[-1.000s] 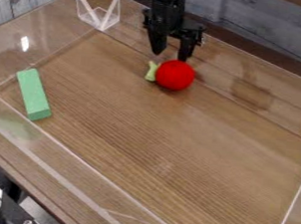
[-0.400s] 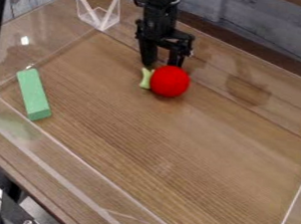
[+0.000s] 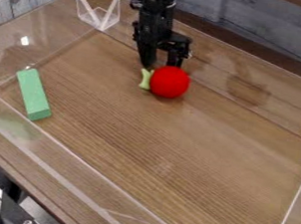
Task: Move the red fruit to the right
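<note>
Gripper (image 3: pixel 162 61), grasp unclear from this view, beside red fruit (image 3: pixel 169 82): probably light, stiff, slick; best pinched round its middle, clear of the stem (image 3: pixel 146 79).

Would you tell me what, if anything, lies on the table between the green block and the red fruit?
In the camera view, only bare wooden tabletop and the fruit's pale green stem lie between the green block and the red fruit.
</note>
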Robot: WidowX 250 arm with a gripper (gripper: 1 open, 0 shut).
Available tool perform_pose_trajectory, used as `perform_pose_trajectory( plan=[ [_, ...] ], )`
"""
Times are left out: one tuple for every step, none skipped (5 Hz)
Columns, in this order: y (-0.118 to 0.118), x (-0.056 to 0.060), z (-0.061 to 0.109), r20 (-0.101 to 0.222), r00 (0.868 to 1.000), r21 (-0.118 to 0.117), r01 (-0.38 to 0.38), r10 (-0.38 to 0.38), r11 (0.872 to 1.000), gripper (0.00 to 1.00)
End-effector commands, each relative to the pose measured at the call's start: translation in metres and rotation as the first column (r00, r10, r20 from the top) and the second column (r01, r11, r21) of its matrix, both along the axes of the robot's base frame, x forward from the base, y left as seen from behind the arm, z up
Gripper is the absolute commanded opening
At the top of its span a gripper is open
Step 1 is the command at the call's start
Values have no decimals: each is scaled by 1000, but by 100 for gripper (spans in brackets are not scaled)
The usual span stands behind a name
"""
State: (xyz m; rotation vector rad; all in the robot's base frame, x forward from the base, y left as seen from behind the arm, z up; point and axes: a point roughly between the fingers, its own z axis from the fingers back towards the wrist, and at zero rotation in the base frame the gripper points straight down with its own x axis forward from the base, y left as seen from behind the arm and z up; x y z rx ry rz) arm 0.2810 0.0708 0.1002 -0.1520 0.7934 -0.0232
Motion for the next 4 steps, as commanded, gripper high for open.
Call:
perform_pose_trajectory(
  plan=[
    [15, 0, 23, 71, 997, 20, -3, 1, 1000, 0],
    [12, 0, 17, 72, 997, 21, -16, 14, 1000, 0],
    [8, -1, 19, 80, 996, 18, -40, 38, 999, 0],
    [5, 0, 29, 90, 994, 12, -58, 57, 998, 0]
  ],
)
